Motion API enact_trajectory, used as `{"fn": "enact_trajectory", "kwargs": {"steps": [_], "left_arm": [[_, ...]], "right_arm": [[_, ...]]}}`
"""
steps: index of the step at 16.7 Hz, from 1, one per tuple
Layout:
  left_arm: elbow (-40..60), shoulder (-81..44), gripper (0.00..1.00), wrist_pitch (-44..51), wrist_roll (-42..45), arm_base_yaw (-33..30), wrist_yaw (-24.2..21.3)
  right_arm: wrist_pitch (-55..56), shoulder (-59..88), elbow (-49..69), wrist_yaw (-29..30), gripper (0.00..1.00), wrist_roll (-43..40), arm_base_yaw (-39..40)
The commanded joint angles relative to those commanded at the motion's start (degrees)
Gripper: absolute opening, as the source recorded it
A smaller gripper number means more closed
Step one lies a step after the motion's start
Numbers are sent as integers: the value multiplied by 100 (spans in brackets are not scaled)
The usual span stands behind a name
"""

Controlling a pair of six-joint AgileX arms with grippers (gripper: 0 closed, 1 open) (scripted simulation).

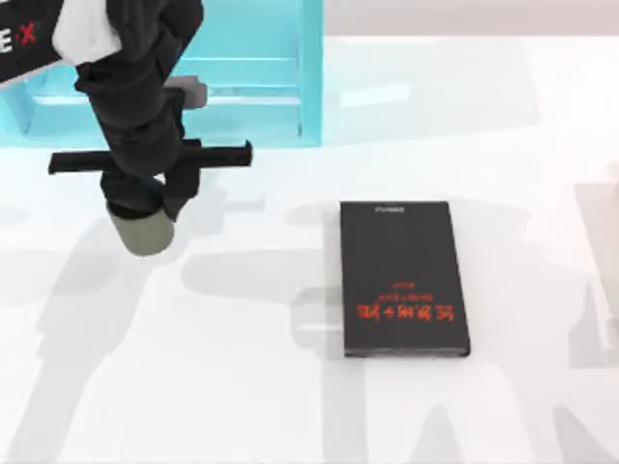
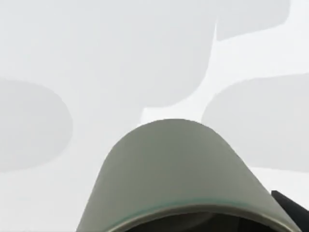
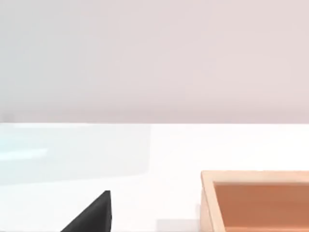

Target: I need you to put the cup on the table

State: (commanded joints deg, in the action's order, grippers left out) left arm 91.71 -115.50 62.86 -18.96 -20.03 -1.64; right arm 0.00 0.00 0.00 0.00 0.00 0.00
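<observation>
One cup [image 1: 144, 232] hangs in our left gripper [image 1: 155, 208] in the top view, left of the book [image 1: 401, 278] and just in front of the shelf [image 1: 242, 77], over the table [image 1: 242, 406]. Our fingers [image 1: 184, 188] clasp it at its upper part. Whether it touches the table, we cannot tell.

From the left wrist, we see the cup [image 2: 174, 169] close up against the white table [image 2: 96, 58].

From the right wrist, we see the table [image 3: 174, 150], a dark corner [image 3: 94, 217] and a wooden box [image 3: 256, 198].

Overhead camera; left wrist camera close above cup [image 2: 178, 174], perhaps downward.
</observation>
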Motion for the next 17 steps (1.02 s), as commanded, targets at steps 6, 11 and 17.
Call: {"fn": "enact_trajectory", "kwargs": {"steps": [6,11,17], "left_arm": [[-252,-37,0,-262,31,23,-7],[-252,-37,38,-262,31,23,-7],[-252,-37,83,-262,31,23,-7]], "right_arm": [[0,0,0,0,100,0,0],[0,0,0,0,100,0,0],[0,0,0,0,100,0,0]]}}
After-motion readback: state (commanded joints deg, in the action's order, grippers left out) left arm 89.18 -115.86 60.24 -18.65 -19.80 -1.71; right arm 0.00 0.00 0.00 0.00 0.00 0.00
